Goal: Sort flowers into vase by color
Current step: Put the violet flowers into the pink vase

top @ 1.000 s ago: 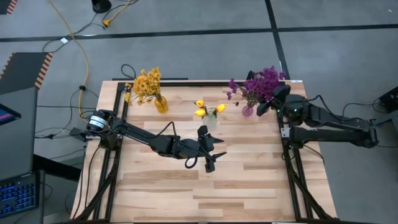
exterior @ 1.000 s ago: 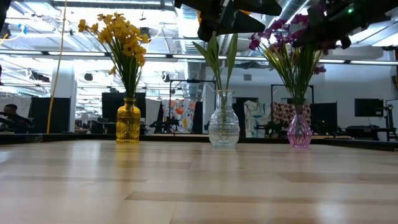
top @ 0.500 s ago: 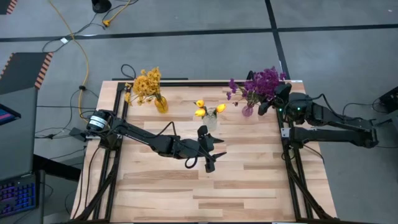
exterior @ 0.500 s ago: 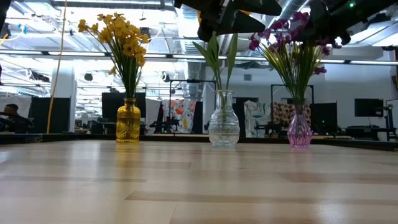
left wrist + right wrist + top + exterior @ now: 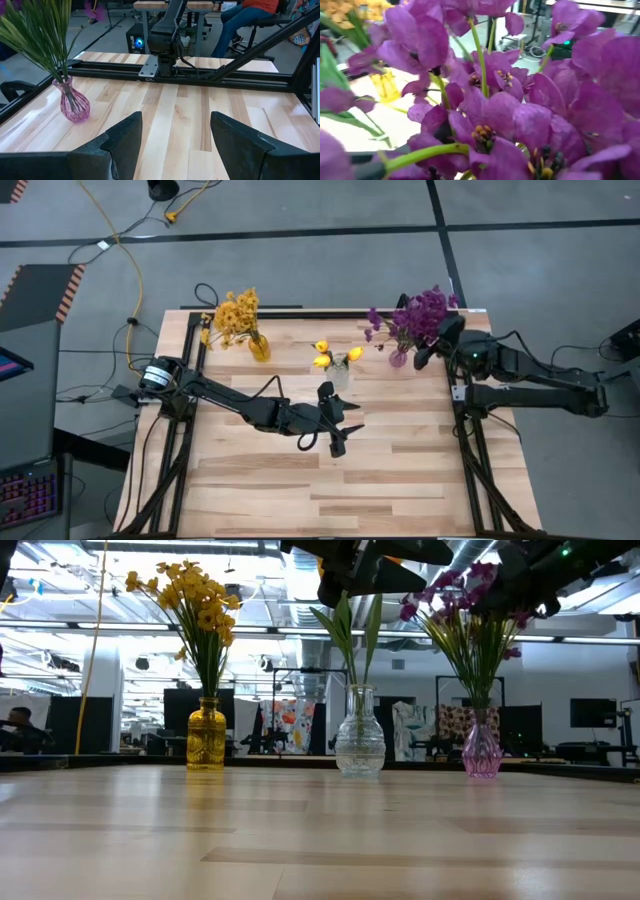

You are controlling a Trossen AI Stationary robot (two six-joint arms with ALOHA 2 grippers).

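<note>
This is looking like a robotics lab or open workshop hall. A pale wooden table (image 5: 330, 480) is sitting in a black metal frame (image 5: 190, 380) on a grey concrete floor (image 5: 300, 260) marked with dark tape lines, and a yellow cable (image 5: 125, 250) is trailing across it. Beyond the table's far edge, exposed ceiling ducts and strip lights (image 5: 250, 630) are showing, with dark screens (image 5: 595, 712) standing along the back. A person (image 5: 245, 20) is sitting at another workbench (image 5: 172, 5).

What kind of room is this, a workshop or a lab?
Probably a robotics lab or workshop: a wooden table on a black metal frame, loose cables on the concrete floor, and more benches and screens behind.
</note>
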